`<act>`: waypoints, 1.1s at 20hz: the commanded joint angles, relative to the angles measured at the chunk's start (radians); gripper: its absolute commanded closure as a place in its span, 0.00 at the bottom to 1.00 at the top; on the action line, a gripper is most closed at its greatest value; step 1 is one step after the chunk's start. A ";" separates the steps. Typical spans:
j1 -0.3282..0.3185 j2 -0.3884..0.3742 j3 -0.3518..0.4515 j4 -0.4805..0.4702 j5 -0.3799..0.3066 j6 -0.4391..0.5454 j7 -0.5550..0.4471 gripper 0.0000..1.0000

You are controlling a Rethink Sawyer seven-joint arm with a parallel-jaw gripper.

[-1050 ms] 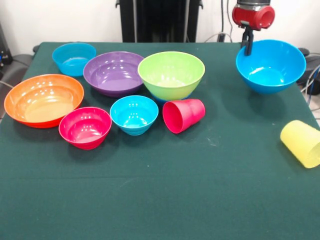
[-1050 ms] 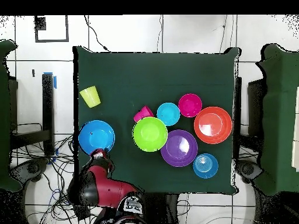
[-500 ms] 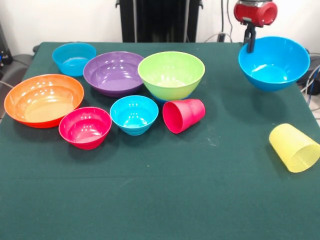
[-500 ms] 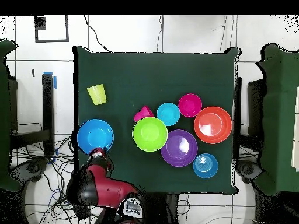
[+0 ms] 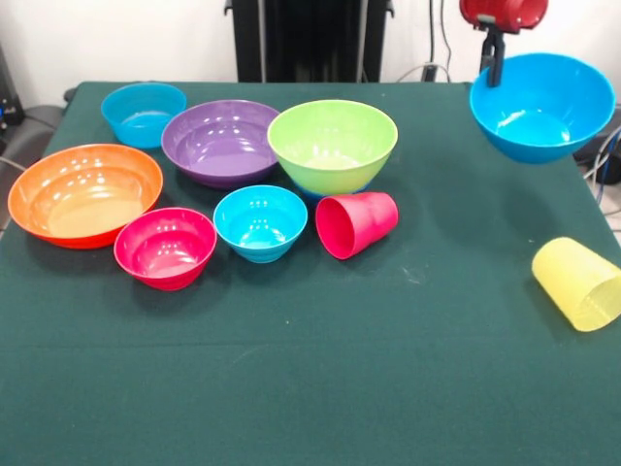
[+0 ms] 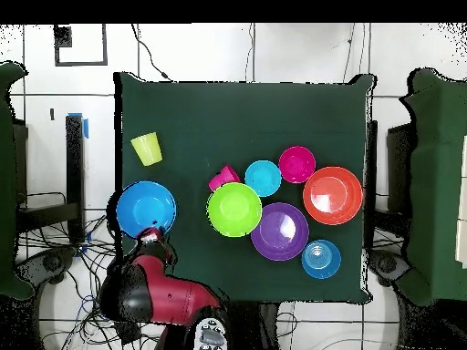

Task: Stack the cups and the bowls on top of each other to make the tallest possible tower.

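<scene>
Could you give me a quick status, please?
Claw shut on big blue bowl, lifted off table. Yellow cup lying on its side. Lime green bowl stacked in a blue one.

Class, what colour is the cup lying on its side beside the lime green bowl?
Red-pink cup; the front view shows it best.

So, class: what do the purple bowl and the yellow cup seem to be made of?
Purple bowl: likely hard plastic, glossy; bright highlights sit on its inner wall. Yellow cup: likely thin plastic, somewhat translucent, duller; faint ribs show along its side.
</scene>
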 commanded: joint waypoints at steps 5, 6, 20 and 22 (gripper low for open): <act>-0.053 -0.068 0.023 -0.044 -0.052 0.186 0.012 1.00; -0.054 -0.071 0.019 -0.046 -0.055 0.192 0.008 1.00; -0.058 -0.113 -0.050 -0.086 -0.103 0.289 -0.041 1.00; -0.055 -0.126 -0.063 -0.088 -0.114 0.306 -0.045 1.00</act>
